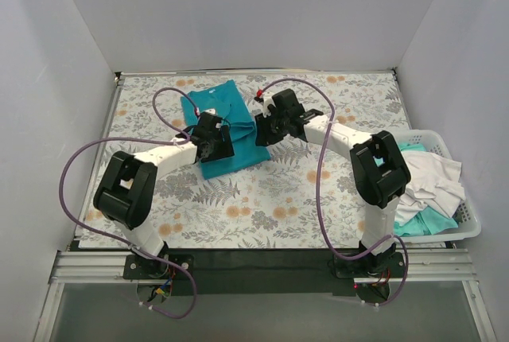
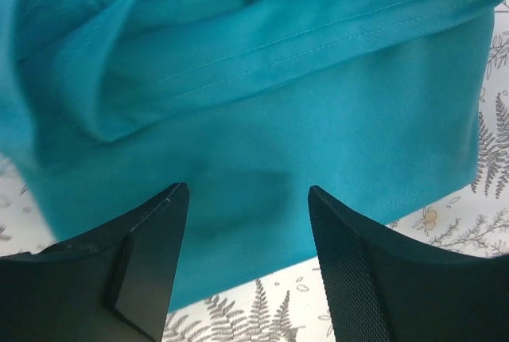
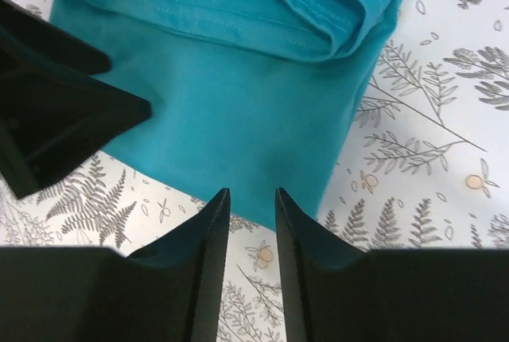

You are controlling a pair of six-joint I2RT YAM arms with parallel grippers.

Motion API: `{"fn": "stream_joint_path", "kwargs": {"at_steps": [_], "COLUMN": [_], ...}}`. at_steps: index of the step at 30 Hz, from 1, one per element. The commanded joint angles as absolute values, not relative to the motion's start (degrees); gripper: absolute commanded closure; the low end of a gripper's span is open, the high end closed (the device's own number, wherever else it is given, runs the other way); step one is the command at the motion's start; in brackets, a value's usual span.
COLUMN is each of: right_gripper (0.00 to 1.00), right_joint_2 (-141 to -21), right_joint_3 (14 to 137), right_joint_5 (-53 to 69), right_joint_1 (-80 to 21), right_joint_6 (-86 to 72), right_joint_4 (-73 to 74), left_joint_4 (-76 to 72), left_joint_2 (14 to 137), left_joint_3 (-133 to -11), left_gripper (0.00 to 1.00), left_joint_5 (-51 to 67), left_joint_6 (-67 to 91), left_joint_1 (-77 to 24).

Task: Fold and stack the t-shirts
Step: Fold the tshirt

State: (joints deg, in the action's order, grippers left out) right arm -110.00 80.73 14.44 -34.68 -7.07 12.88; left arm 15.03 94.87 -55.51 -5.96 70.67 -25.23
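Note:
A teal-blue t-shirt [image 1: 227,119] lies folded on the floral table, with folded layers at its far side. My left gripper [image 1: 213,141] is open and empty, hovering over the shirt's near left edge; in the left wrist view [image 2: 248,195] the teal cloth [image 2: 318,119] fills the space past the tips. My right gripper [image 1: 267,126] is at the shirt's right side, its jaws a narrow gap apart with nothing between them [image 3: 253,195], tips just over the near edge of the cloth [image 3: 238,103]. White [image 1: 433,175] and pale aqua [image 1: 421,219] shirts lie in the basket.
A white plastic basket [image 1: 471,227] stands at the table's right edge beside the right arm. The table carries a floral cloth [image 1: 262,199]. Grey walls close in the back and both sides. The left gripper's body shows in the right wrist view [image 3: 64,111].

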Motion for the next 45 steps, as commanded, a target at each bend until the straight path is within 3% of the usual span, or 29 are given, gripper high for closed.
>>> {"fn": "stream_joint_path", "kwargs": {"at_steps": [1, 11, 23, 30, 37, 42, 45], "right_gripper": [0.70, 0.86, 0.88, 0.88, 0.87, 0.81, 0.79], "right_joint_2": [-109.60, -115.04, -116.54, -116.37, -114.35, -112.77, -113.55], "right_joint_3": [79.55, 75.85, 73.83, 73.56, 74.97, 77.16, 78.13], "right_joint_5": [19.42, 22.85, 23.64, 23.91, 24.43, 24.35, 24.35], "right_joint_1": [-35.07, -34.98, -34.98, -34.98, -34.98, -34.89, -34.80], "right_joint_6": [-9.49, -12.83, -13.10, -13.01, -13.18, -13.89, -14.15], "right_joint_4": [6.60, 1.85, 1.14, 1.14, 1.32, 1.32, 1.41], "left_joint_4": [13.54, 11.78, 7.04, 5.36, 4.83, 7.81, 11.16], "left_joint_2": [96.23, 103.18, 106.78, 111.88, 108.39, 99.16, 93.18], "left_joint_3": [-59.94, -63.89, -68.20, -75.57, -78.93, -71.82, -65.60], "left_gripper": [0.43, 0.51, 0.55, 0.55, 0.44, 0.31, 0.30], "left_joint_5": [-8.09, -10.54, -22.75, -22.07, -19.17, -17.14, -14.34], "left_joint_6": [67.94, 67.50, 65.93, 62.85, 60.12, 65.73, 70.22], "left_joint_1": [-26.02, -26.19, -25.40, -20.23, -18.98, -18.98, -18.98]}}
